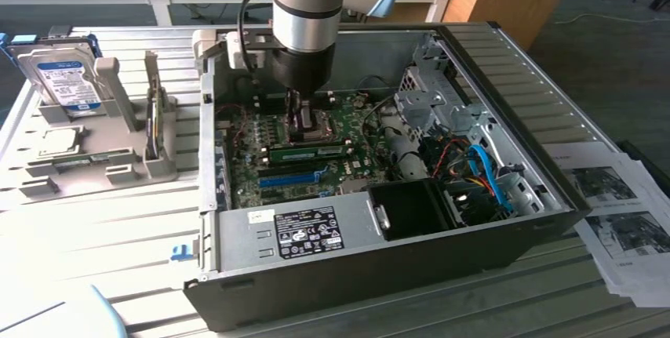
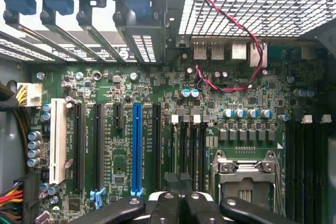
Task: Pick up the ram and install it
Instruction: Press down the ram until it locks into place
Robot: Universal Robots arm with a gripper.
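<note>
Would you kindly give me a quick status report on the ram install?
Gripper shut, down inside the computer case, over the motherboard. Ram lying flat on the board just below it. Nothing blocking.

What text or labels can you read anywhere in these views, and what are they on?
None can be read.
Hard drive label: print too small.
Power supply sticker: symbols and lines, blurred.
Papers: pictures and print, unreadable.
Motherboard markings beside the slots: too small.
</note>
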